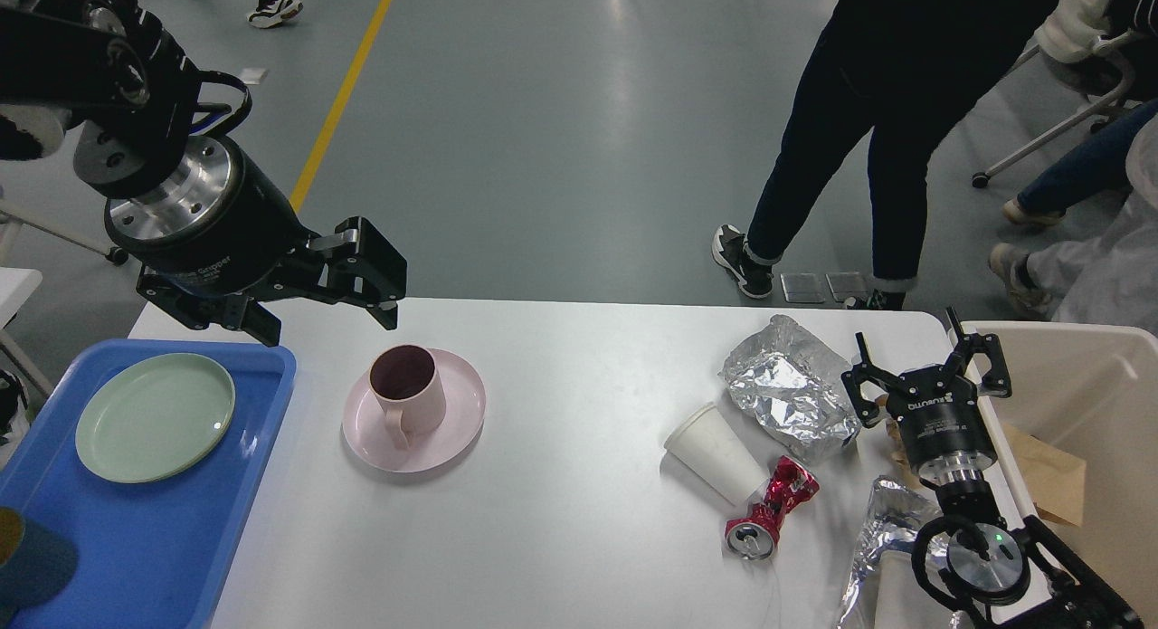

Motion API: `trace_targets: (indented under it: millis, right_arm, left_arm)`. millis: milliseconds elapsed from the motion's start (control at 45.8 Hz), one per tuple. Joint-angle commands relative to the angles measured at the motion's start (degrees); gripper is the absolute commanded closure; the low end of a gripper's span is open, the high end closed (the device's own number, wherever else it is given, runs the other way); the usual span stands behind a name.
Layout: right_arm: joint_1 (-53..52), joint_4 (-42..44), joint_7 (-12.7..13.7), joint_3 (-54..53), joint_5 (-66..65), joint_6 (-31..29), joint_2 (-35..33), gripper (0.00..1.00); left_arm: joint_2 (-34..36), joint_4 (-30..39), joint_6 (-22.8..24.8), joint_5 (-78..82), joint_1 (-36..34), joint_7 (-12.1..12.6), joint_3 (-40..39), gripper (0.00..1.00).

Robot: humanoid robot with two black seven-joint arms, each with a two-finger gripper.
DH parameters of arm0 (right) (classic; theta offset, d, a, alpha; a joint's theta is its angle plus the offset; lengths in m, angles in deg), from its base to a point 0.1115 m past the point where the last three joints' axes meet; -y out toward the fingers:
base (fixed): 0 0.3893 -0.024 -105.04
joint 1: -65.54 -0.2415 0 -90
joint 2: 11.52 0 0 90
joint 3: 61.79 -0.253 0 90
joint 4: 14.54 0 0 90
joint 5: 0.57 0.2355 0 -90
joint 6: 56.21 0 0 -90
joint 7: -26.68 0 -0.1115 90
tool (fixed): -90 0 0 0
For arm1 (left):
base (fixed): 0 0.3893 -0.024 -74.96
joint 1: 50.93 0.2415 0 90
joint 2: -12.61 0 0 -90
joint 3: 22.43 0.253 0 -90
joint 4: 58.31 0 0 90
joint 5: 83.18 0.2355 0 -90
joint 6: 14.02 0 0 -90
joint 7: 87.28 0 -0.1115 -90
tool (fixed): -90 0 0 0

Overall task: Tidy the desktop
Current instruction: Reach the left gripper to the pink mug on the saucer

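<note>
The white desktop [561,538] fills the lower view. A pink cup [409,389] stands on a pink plate [443,434] at centre left. A white paper cup [715,452] lies on its side beside a crushed red can [769,513]. A crumpled foil bag [787,389] lies behind them, and another foil piece [882,529] lies at the front right. My left gripper [326,319] is open and empty, raised above the back left of the table, just up and left of the pink cup. My right gripper [923,362] is open and empty, over the table's right edge, right of the foil bag.
A blue tray [226,484] at the left holds a green plate [154,416] and a dark round object [27,561] at its front corner. A beige bin [1095,376] at the right holds brown paper [1054,471]. A person's legs [868,158] stand behind the table.
</note>
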Motion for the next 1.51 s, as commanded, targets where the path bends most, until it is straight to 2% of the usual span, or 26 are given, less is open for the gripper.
trace_targets:
  millis: [0, 219, 612, 743, 940, 1180, 1486]
  right_arm:
    - [0.00, 0.00, 0.00, 0.00, 0.04, 0.00, 0.01, 0.00]
    - [0.00, 0.00, 0.00, 0.00, 0.04, 0.00, 0.01, 0.00]
    - [0.00, 0.00, 0.00, 0.00, -0.05, 0.00, 0.01, 0.00]
    - [0.00, 0.00, 0.00, 0.00, 0.04, 0.00, 0.01, 0.00]
    - [0.00, 0.00, 0.00, 0.00, 0.04, 0.00, 0.01, 0.00]
    - [0.00, 0.00, 0.00, 0.00, 0.04, 0.00, 0.01, 0.00]
    - [0.00, 0.00, 0.00, 0.00, 0.04, 0.00, 0.01, 0.00]
  left_arm:
    - [-0.49, -5.14, -1.60, -1.87, 7.53, -0.07, -0.10, 0.06]
    - [-0.06, -10.41, -14.25, -4.86, 21.33, 0.54, -2.99, 0.06]
    - [-0.32, -25.70, -17.42, -8.46, 43.48, 0.54, -7.30, 0.10]
    - [-0.40, -29.31, -21.90, -8.46, 48.23, 0.63, -7.30, 0.10]
    - [-0.58, -30.89, -29.46, -8.20, 52.36, 0.80, -7.39, 0.10]
    - [-1.90, -39.77, -30.96, -7.76, 60.62, 0.98, -10.64, 0.10]
    - [-2.95, -47.51, -31.93, -7.23, 67.39, 0.98, -13.54, 0.10]
